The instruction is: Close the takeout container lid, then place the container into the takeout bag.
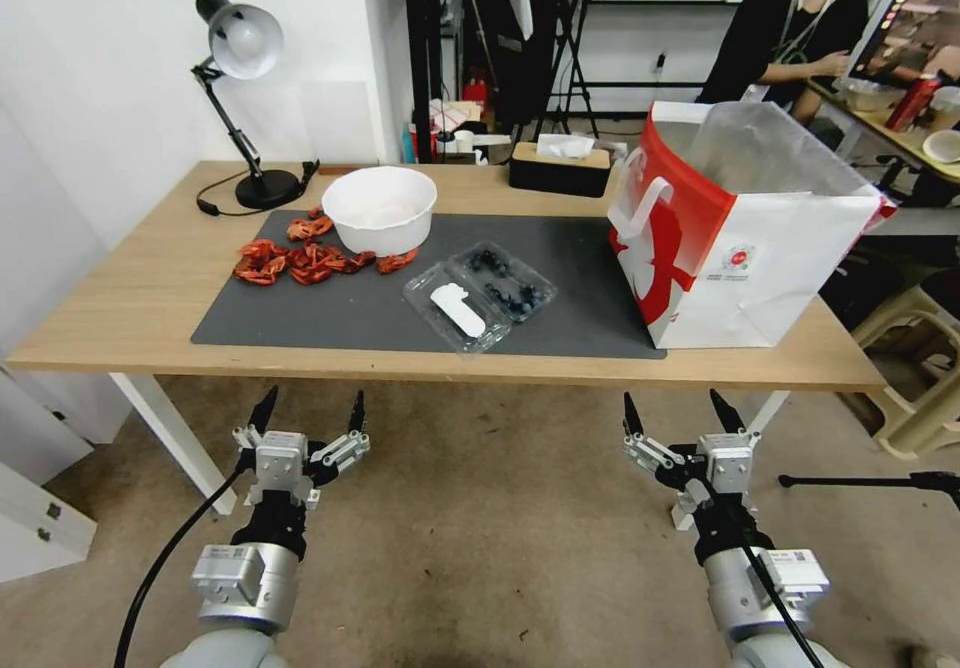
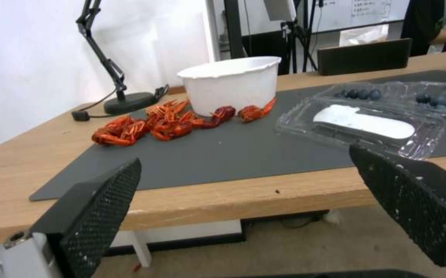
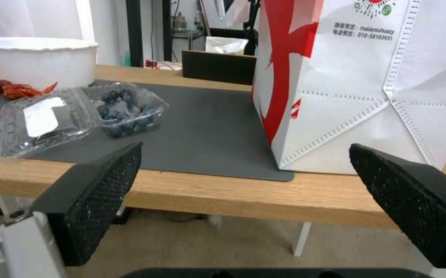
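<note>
The takeout container (image 1: 505, 286) (image 2: 429, 96) (image 3: 128, 110), a clear clamshell holding blueberries, lies open on the dark mat near the table's front edge. Its lid (image 1: 452, 310) (image 2: 359, 125) (image 3: 43, 119), with a white oblong label, is folded flat toward me. The red-and-white takeout bag (image 1: 745, 233) (image 3: 356, 81) stands open to the right of it, a clear liner sticking up. My left gripper (image 1: 310, 416) (image 2: 243, 185) hangs open in front of the table, above the height of its edge. My right gripper (image 1: 680, 412) (image 3: 243, 181) is open too, level with it and in front of the bag.
A white bowl (image 1: 379, 208) (image 2: 230, 88) (image 3: 35, 60) with red crayfish (image 1: 305, 260) (image 2: 166, 123) beside it sits at the mat's back left. A black desk lamp (image 1: 240, 98) stands at the far left and a tissue box (image 1: 560, 166) behind. A beige stool (image 1: 920, 368) is right of the table.
</note>
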